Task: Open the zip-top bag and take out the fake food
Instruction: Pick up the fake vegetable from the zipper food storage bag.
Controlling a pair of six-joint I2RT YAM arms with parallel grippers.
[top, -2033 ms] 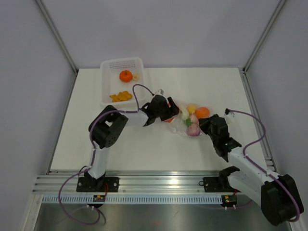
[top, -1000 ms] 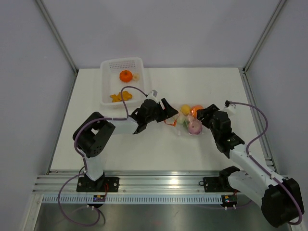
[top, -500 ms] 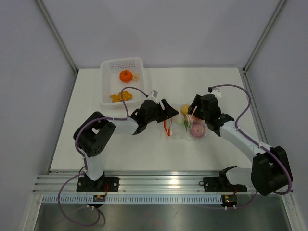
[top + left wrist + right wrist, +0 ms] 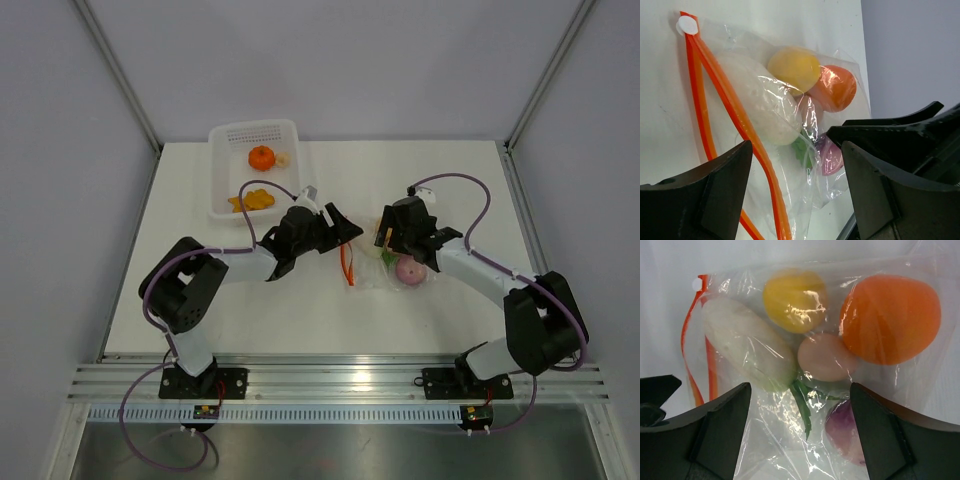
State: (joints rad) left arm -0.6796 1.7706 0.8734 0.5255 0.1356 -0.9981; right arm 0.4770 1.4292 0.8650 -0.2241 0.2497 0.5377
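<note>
Here the zip-top bag (image 4: 385,264) lies flat on the tabletop (image 4: 300,300) between the two arms. Its red-orange zipper strip (image 4: 735,115) faces the left arm, and the two tracks look parted, so the mouth seems already open. The fake food inside it is a white radish-like piece (image 4: 747,345), a yellow piece (image 4: 795,300), an orange ball (image 4: 890,320), a pink piece (image 4: 826,357) and a purple one (image 4: 847,432). The left end effector (image 4: 345,230) hovers just beside the zipper side, wide open and empty. It is probably placed there to take the mouth. The right end effector (image 4: 797,432) hangs over the food, also spread wide and empty, likely lining up a pick. Well apart, the white basket (image 4: 225,140) holds an orange ball (image 4: 261,157) and yellow pieces (image 4: 250,200).
</note>
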